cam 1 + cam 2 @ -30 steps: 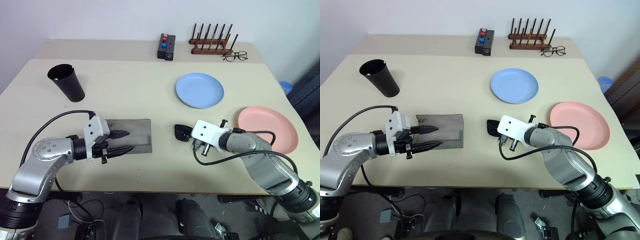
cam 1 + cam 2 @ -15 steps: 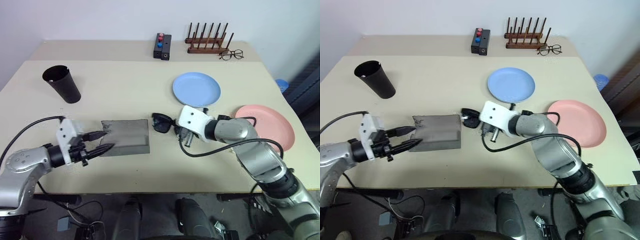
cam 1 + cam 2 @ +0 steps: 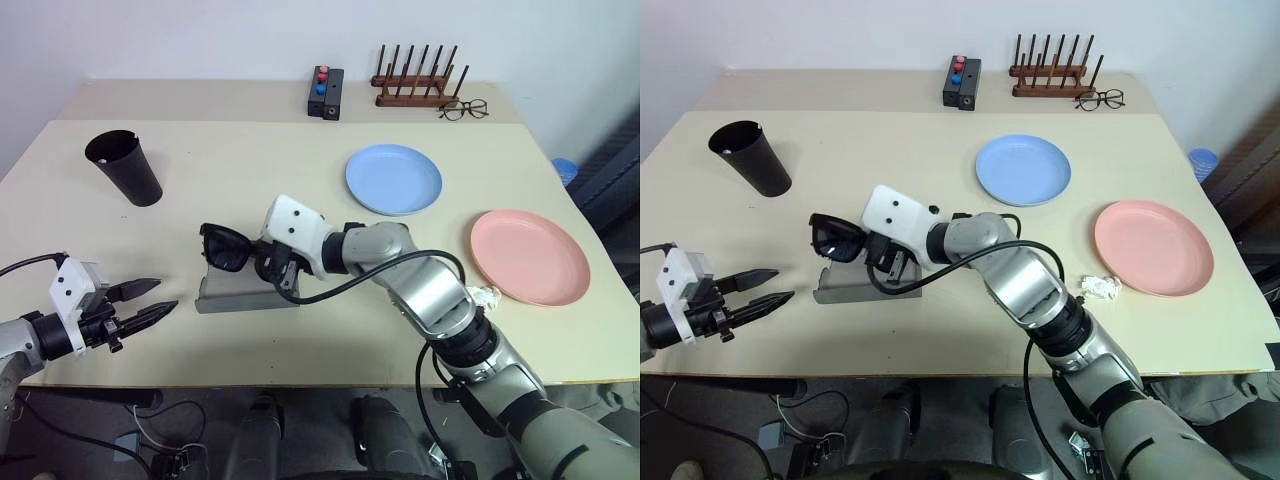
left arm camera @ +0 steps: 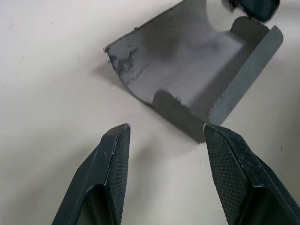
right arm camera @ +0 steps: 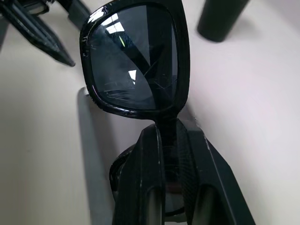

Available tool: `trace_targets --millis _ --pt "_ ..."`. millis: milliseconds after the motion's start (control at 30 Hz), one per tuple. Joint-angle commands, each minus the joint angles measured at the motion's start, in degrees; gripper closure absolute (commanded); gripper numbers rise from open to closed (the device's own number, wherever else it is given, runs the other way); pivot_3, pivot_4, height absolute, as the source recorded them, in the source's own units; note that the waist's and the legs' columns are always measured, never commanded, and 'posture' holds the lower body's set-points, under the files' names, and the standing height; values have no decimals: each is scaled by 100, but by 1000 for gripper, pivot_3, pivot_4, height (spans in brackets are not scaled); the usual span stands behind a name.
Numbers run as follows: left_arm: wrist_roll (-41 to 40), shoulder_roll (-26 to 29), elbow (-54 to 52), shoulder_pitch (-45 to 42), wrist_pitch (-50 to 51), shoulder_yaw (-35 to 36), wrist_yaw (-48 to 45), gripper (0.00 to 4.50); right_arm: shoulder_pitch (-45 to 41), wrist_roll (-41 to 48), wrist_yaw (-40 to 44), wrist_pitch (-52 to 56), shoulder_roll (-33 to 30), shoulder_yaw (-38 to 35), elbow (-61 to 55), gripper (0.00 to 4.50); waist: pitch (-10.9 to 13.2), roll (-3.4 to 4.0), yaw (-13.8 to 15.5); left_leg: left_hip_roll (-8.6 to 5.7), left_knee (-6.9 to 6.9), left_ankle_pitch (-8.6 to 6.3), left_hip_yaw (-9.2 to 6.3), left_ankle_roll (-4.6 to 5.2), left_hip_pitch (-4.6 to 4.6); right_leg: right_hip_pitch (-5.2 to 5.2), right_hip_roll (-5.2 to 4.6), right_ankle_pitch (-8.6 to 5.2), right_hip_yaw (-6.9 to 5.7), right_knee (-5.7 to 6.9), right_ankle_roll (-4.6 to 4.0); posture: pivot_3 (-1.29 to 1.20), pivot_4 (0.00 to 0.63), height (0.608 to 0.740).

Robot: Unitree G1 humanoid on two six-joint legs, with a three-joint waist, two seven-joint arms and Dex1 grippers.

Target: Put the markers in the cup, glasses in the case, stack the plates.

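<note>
Black-framed sunglasses (image 3: 228, 247) hang just above the open grey case (image 3: 248, 288), pinched at the bridge by the robot's right gripper (image 5: 169, 140), whose fingers are clamped tight on the frame. The grip at the bridge keeps both dark lenses level and clear of the fingers, so the pair can probably be lowered straight into the tray of the case, which lies lid-open and flat on the table. The left gripper (image 3: 148, 299) waits off to the side near the table's front edge, its jaws parted and holding nothing, pointing at the case from a short way off; by the look of it, it stands clear to leave the right arm room.

Farther out, the black cup (image 3: 127, 167) stands upright at the far left. The light blue plate (image 3: 394, 179) and the pink plate (image 3: 529, 256) lie apart on the right half, not yet stacked. A small crumpled white scrap (image 3: 485, 296) sits beside the pink plate. Along the back of the beige table (image 3: 250, 150) are a black box with red and blue buttons (image 3: 327, 93), a wooden peg rack (image 3: 420, 80) and wire-framed spectacles (image 3: 464, 109), against a plain pale wall.
</note>
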Motion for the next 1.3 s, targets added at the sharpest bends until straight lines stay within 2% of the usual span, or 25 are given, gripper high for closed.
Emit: trace_targets --millis 33,167,433,767,833,867,933,1300 --pt "-29 -3 -220 77 -113 200 46 1951 -56 36 -176 122 186 21 39 4444 1 1 -4 0 0 0 0 0 0 0 0 0 0 0 0 0 150 740" --pt "-70 -5 -377 78 -12 163 136 1951 -54 -105 -211 62 79 232 155 4444 0 0 -3 0 -8 0 0 0 0 -5 0 0 0 0 -1 0 150 740" --pt "-109 54 -374 -117 127 36 105 1951 28 -399 76 -120 -865 606 -129 4444 0 0 4 0 -9 0 1 -1 2 -5 0 -2 0 -2 -4 0 150 740" --pt "-142 2 -407 -211 209 -175 -39 1951 -23 -427 154 55 -1033 547 -226 4444 0 0 0 0 -10 0 2 -1 1 -6 -1 -3 0 -2 -6 0 150 740" --pt "-141 -12 -421 -213 207 -193 -35 1951 -22 -438 172 14 -1026 560 -176 3578 0 0 0 0 -10 0 2 -1 1 -6 -1 -4 0 -3 -6 0 150 740" --pt "-141 -18 -425 -217 206 -203 -33 1951 -20 -443 173 -18 -1016 554 -159 3342 0 0 -1 0 -10 0 2 -1 1 -6 -1 -4 0 -3 -6 0 150 740" --pt "-141 -27 -434 -207 198 -206 -31 1951 -14 -435 179 -81 -992 520 -182 2374 0 0 -3 0 -10 0 2 0 0 -7 -1 -3 0 -2 -7 0 150 740" --pt "-124 -111 -340 -303 179 -195 113 1951 -50 170 321 -149 -871 -393 -455 2374 0 0 2 1 -15 0 2 -1 0 -9 -1 -4 0 -3 -7 0 150 740"
